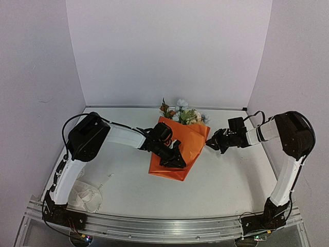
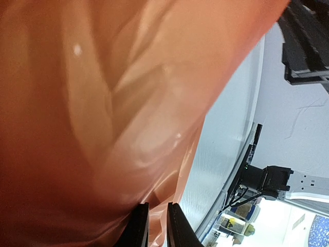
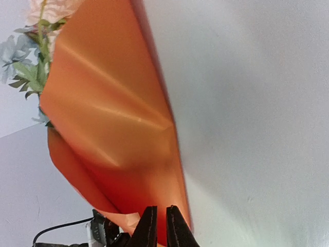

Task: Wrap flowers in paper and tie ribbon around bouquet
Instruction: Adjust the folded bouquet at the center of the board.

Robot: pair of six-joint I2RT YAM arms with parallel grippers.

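Note:
The orange paper (image 1: 189,140) lies folded over the flowers (image 1: 184,114), whose pale blue, peach and rust heads poke out at its far end. My left gripper (image 1: 175,158) rests on the wrap's near left part. In the left wrist view the paper (image 2: 103,103) fills much of the left and middle of the frame and a fold of it runs between the nearly closed left gripper (image 2: 158,206) jaws. My right gripper (image 1: 209,145) is at the wrap's right corner. There the paper (image 3: 113,118) edge passes between the nearly closed right gripper (image 3: 161,208) jaws, with the flowers (image 3: 31,67) at upper left. The white ribbon (image 1: 85,198) lies bunched near the left arm's base.
White walls (image 1: 169,51) close off the table on the back and both sides. A metal rail (image 1: 154,226) runs along the near edge between the arm bases. The right arm's base (image 2: 267,180) shows beyond the table edge in the left wrist view.

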